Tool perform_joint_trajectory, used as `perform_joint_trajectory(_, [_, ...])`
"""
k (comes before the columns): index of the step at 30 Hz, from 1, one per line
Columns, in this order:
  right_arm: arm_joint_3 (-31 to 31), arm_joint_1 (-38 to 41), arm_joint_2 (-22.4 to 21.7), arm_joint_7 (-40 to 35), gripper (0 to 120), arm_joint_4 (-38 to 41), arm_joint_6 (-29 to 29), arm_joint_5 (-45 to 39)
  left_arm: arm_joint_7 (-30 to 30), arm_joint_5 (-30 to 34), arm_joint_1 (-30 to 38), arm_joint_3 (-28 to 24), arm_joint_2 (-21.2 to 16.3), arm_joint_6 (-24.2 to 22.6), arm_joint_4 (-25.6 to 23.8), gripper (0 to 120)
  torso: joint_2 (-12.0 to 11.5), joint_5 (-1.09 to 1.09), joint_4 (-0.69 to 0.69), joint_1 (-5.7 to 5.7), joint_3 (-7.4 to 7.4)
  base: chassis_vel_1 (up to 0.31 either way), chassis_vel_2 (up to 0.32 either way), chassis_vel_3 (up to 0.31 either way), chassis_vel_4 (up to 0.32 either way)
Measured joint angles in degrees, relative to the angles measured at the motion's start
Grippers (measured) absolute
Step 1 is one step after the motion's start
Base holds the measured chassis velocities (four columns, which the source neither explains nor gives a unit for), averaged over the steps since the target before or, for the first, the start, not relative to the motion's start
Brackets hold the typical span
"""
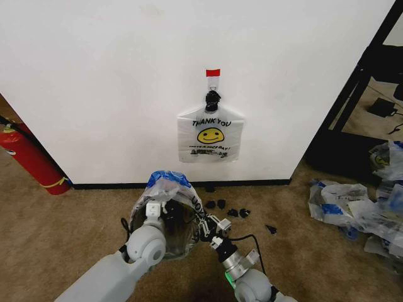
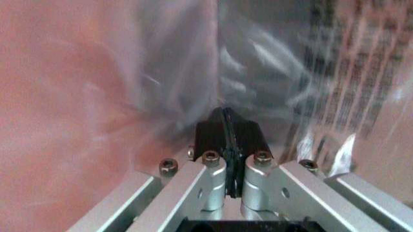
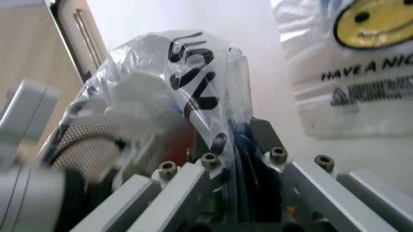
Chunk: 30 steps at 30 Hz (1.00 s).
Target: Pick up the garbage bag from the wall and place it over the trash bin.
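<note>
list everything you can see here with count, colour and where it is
garbage bag on hook: 1, white with black print and yellow smiley, hanging on the wall
garbage bag on bin: 1, translucent white with blue patches, draped over the trash bin
trash bin: 1, dark, on the carpet below the hook
fire extinguisher: 1, red, left by the wall
loose bags: several, white and blue, floor at right
black bits: several, carpet near the baseboard
left gripper: shut on the bin's bag
right gripper: shut on the same bag
</note>
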<state>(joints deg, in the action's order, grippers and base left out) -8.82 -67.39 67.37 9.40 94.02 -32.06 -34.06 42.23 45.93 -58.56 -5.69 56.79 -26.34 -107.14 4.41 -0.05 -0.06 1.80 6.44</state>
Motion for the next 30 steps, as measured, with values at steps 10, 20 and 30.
perform_joint_trajectory(10, [-0.32, -0.37, 0.03, 1.04, 1, 0.29, -0.60, 1.98, -0.74, 0.34, -0.16, -2.07, 2.29, -1.56, -3.51, 0, 0.00, 0.01, -0.03, 0.00, 0.00, 0.000, 0.000, 0.000, 0.000])
perform_joint_trajectory(20, [0.43, -0.85, -0.08, 0.92, 1, -1.67, -1.78, 5.43, -0.89, 1.16, 0.83, 0.74, 0.78, -1.48, -2.11, 0, 0.00, 0.00, -0.01, 0.00, 0.00, 0.000, 0.000, 0.000, 0.000])
perform_joint_trajectory(30, [0.47, -0.79, -0.59, -0.12, 1, -1.04, -1.04, 2.49, -1.92, 0.81, -2.37, 2.57, -0.48, -1.42, -2.35, 0, 0.00, -0.01, -0.02, 0.00, 0.00, 0.000, 0.000, 0.000, 0.000])
